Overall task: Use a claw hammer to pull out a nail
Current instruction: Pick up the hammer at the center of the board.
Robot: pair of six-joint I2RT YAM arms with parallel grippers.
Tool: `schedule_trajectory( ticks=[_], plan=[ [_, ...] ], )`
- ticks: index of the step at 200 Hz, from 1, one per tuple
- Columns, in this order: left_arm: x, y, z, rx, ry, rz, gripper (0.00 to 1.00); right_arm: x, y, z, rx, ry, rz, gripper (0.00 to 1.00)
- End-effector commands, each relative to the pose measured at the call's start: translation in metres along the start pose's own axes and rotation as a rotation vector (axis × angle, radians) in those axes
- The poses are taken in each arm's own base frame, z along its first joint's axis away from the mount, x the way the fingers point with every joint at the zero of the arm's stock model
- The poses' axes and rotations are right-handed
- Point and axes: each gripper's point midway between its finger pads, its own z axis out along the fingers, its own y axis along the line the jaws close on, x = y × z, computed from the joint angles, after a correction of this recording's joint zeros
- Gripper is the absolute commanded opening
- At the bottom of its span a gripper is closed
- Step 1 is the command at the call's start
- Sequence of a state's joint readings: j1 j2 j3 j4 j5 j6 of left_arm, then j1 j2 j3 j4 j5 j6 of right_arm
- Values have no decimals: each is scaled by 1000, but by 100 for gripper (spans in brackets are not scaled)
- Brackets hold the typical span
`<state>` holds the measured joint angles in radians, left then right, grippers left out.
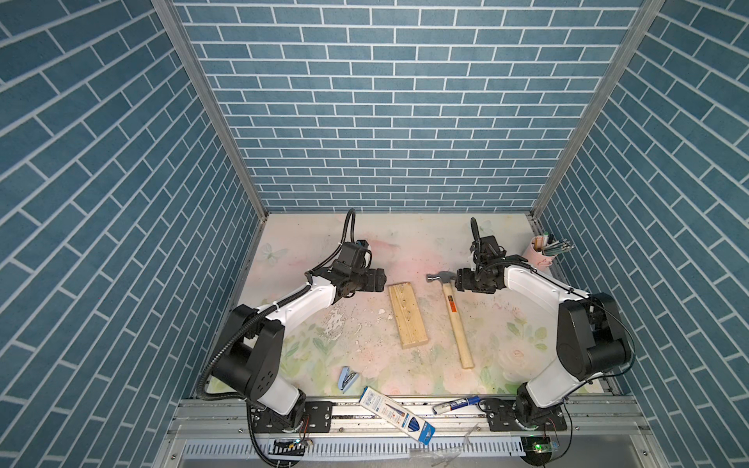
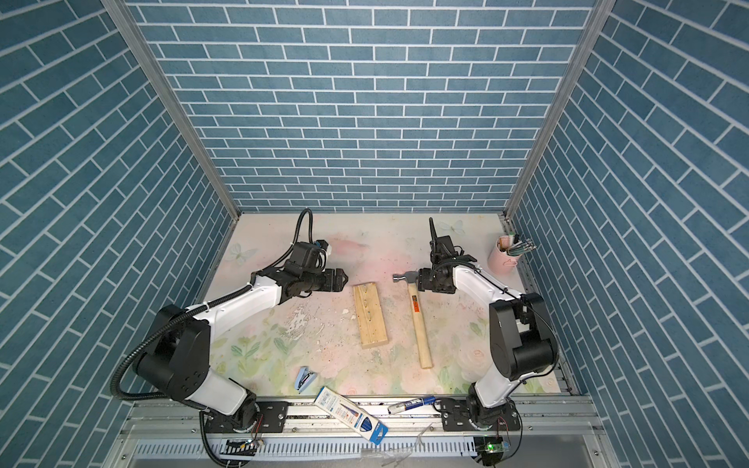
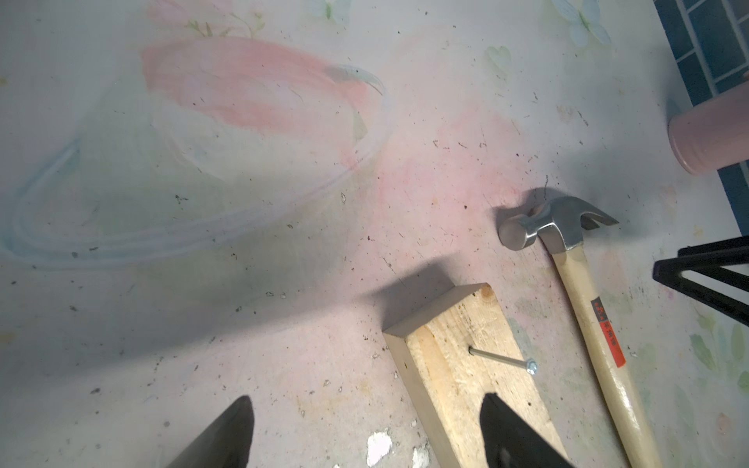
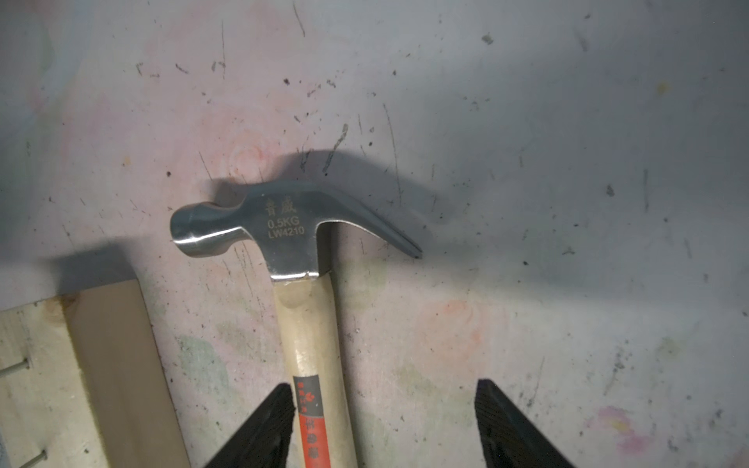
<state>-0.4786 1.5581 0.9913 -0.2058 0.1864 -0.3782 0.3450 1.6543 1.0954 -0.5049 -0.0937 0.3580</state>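
Observation:
The claw hammer (image 1: 456, 320) (image 2: 419, 324) lies flat on the table, grey steel head (image 4: 283, 227) at the far end, pale wooden handle running toward the front. My right gripper (image 1: 459, 279) (image 4: 383, 384) hangs low just right of the handle by the orange-and-black label, open; the handle is not yet between its fingers. Left of the hammer lies a wooden block (image 1: 407, 316) (image 3: 458, 364) with a nail (image 3: 500, 360) standing out of its top. My left gripper (image 1: 383, 279) (image 3: 367, 399) is open over the table, left of the block's far end, holding nothing.
A pink cup of pens (image 1: 541, 253) (image 3: 709, 137) stands at the back right by the wall. A blue stapler (image 1: 347, 379), a pen box (image 1: 395, 413) and a marker (image 1: 456, 405) lie along the front edge. Blue brick walls enclose three sides.

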Motion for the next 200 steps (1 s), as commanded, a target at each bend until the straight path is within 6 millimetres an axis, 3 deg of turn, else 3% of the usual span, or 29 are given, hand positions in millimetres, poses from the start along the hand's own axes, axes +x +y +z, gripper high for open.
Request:
schedule_trajectory(
  ticks=[1, 68, 200],
  plan=[
    [1, -10, 0, 36, 19, -18, 88, 5, 13, 5, -21, 49, -52, 68],
    [12, -17, 6, 85, 44, -42, 82, 15, 29, 26, -27, 115, -120, 59],
    [18, -18, 6, 94, 58, -52, 82, 25, 34, 56, 16, 204, -199, 48]
  ],
)
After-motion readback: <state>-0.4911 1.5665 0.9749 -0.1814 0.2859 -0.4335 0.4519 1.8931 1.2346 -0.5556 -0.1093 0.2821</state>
